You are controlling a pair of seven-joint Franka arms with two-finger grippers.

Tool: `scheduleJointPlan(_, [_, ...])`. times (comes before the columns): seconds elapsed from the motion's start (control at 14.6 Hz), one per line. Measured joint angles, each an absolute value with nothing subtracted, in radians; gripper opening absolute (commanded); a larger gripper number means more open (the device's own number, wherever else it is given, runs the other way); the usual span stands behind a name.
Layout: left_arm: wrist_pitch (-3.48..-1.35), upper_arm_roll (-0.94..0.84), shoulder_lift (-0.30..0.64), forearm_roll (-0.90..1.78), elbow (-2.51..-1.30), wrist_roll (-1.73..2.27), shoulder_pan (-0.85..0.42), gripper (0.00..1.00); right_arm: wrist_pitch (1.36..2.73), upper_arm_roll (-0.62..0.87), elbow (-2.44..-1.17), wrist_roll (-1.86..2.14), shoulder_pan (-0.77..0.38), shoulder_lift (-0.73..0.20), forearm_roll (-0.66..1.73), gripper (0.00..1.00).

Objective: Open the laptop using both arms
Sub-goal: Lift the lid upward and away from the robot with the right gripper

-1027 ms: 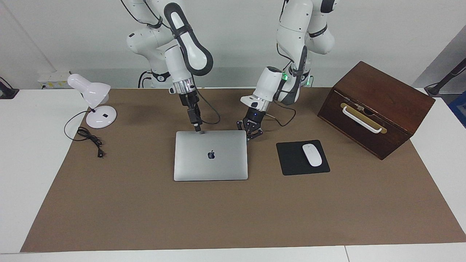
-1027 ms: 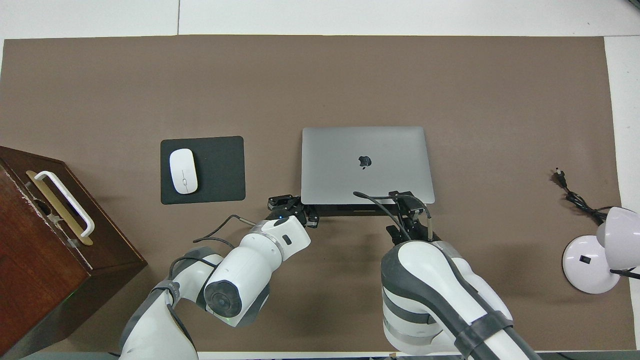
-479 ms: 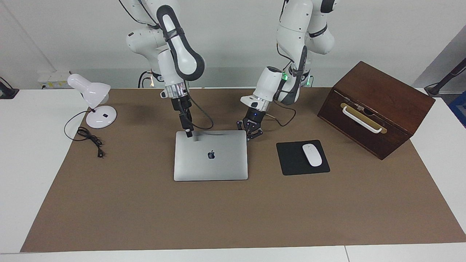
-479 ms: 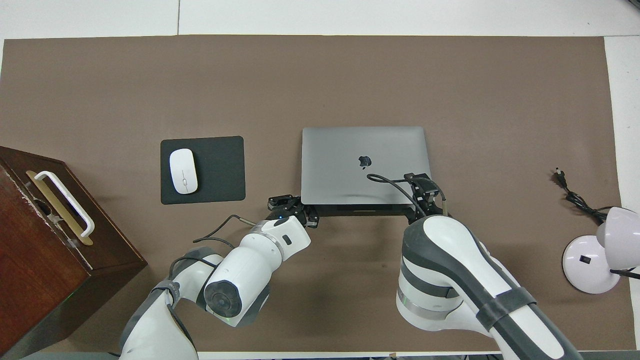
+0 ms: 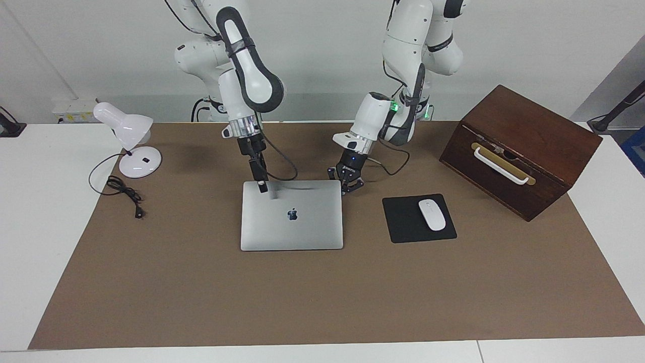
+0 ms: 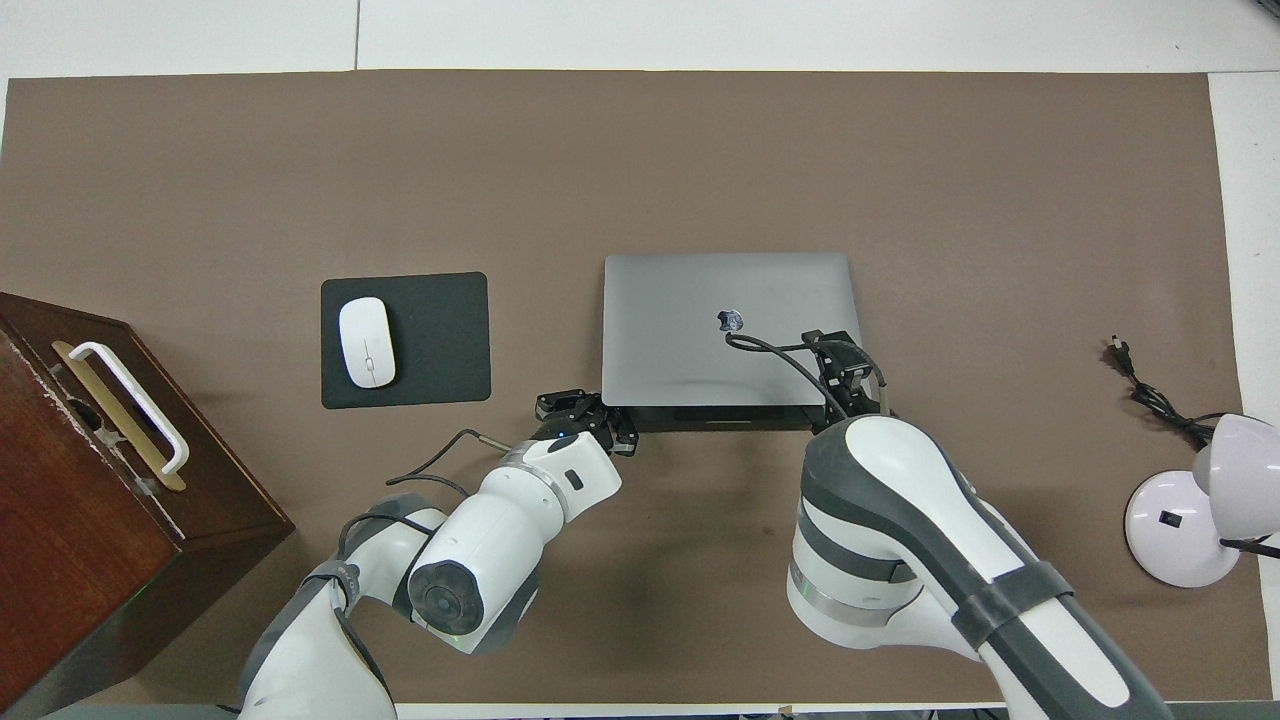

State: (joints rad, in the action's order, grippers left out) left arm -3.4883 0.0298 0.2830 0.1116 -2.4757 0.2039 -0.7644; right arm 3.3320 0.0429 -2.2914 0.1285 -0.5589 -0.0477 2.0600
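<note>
The laptop [image 5: 292,215] lies with its lid partly raised on the brown mat of the table [image 5: 30,242], and everything here is placed from it. At its robot-side corner toward the right arm's end, the right claw [image 5: 261,187] points down onto the lid; whether it presses the lid or only hovers over it I cannot tell, nor how its fingers stand. At the other robot-side corner the left claw [image 5: 347,187] sits low just beside the laptop's edge, its tips shut on nothing. The risks, as I judge them: closed tips may push against the thin lid and simply shove the whole laptop across the mat toward the mouse pad [image 5: 418,218]; the right claw, bearing on the lid rather than the base, could clamp it shut or scratch it.
</note>
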Motion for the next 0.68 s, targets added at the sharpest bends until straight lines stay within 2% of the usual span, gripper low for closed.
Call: scheduleJointPlan(0.68, [-3.489, 0.03, 0.284, 0.112, -2.476, 0.203, -0.764, 0.0, 3.258, 0.041, -2.188, 0.157, -0.528, -0.068, 2.057, 1.0])
